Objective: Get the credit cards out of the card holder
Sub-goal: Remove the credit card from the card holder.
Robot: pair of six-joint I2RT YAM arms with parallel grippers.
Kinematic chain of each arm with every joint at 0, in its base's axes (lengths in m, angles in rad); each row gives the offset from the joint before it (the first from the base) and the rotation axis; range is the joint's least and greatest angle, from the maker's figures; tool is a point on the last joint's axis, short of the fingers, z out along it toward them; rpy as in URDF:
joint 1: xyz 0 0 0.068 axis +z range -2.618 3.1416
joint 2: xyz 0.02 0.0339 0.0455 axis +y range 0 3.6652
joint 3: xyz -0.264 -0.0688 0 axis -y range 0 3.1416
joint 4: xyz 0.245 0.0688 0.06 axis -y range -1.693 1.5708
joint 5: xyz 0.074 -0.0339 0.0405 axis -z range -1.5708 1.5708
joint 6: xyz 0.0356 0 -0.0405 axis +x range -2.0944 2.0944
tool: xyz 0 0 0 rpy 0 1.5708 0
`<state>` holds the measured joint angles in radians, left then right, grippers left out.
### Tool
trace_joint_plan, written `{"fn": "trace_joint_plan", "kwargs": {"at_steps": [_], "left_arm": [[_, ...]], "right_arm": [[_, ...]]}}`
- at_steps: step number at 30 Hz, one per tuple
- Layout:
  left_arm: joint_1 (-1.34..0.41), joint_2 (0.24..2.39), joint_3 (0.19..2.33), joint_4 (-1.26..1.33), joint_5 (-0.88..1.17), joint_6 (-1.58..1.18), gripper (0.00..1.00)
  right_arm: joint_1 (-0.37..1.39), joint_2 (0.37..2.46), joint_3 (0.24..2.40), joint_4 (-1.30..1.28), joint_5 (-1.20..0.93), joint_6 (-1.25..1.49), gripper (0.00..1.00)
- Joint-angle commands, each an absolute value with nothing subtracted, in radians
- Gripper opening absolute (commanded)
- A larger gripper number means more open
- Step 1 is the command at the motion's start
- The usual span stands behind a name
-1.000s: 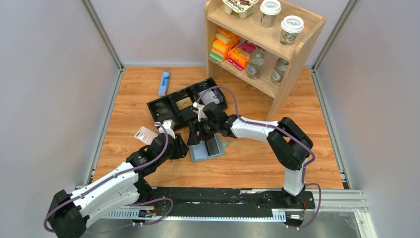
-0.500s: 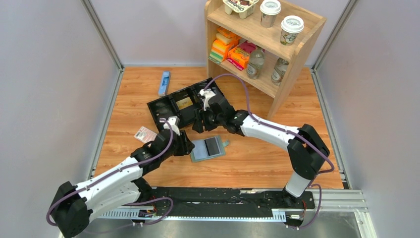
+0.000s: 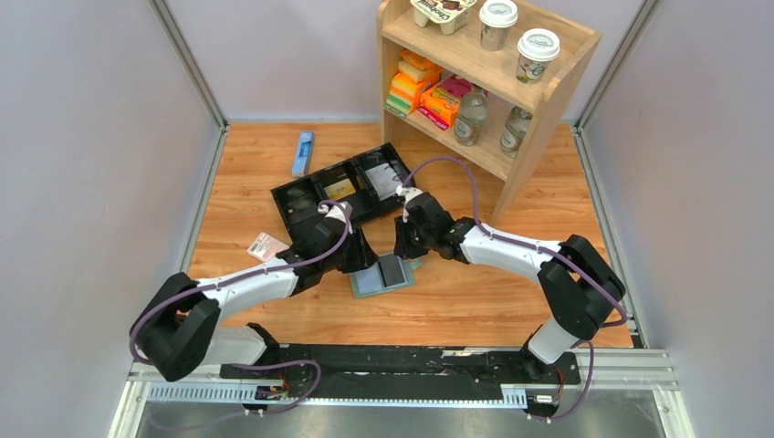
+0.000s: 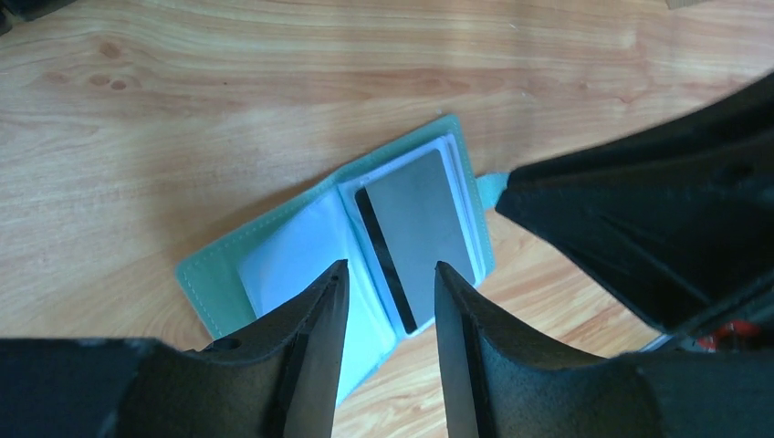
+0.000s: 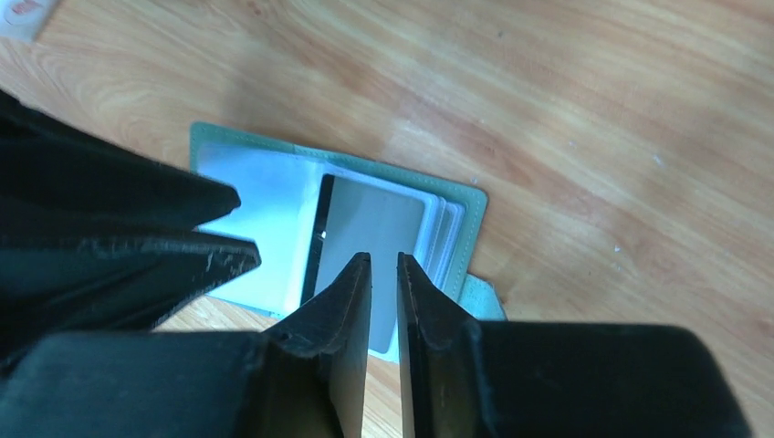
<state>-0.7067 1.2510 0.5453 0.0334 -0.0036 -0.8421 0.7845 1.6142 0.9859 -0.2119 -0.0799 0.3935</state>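
On the wooden bench (image 3: 493, 297), seen from above, the small grey-green folding card holder (image 3: 380, 275) lies open between both arms, which slope down toward it. At the left wrist, the left jaws stand spread just above its pale blue panels. At the right wrist, the right jaws, narrowly parted and empty, hang over a grey striped card (image 5: 365, 219) in its pocket. Extraction looks underway; the next move calls for pinching that card's edge.

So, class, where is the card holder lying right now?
In the top view the card holder lies open near the table middle, on the near side of the black tray, with the pink-and-white packet to its left.
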Motion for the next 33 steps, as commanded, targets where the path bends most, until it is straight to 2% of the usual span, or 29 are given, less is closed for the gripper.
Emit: {"fn": "trace_joint_plan", "kwargs": {"at_steps": [1,9,17,25,33], "left_arm": [[-0.669,1.310,0.554,0.165,0.072,-0.916,0.47],[-0.586,1.347,0.440,0.261,0.123,-1.022,0.48],[-0.538,1.327,0.377,0.236,0.109,-1.055,0.47],[-0.540,1.278,0.437,0.274,0.219,-0.977,0.48],[-0.591,1.327,0.505,0.305,0.256,-0.985,0.48]], "right_arm": [[0.788,1.614,0.963,-0.173,-0.094,0.411,0.18],[0.790,1.678,0.957,-0.170,-0.124,0.417,0.14],[0.788,1.710,0.951,-0.178,-0.137,0.425,0.13],[0.788,1.704,0.956,-0.181,-0.141,0.428,0.13],[0.790,1.713,0.957,-0.184,-0.149,0.426,0.13]]}}
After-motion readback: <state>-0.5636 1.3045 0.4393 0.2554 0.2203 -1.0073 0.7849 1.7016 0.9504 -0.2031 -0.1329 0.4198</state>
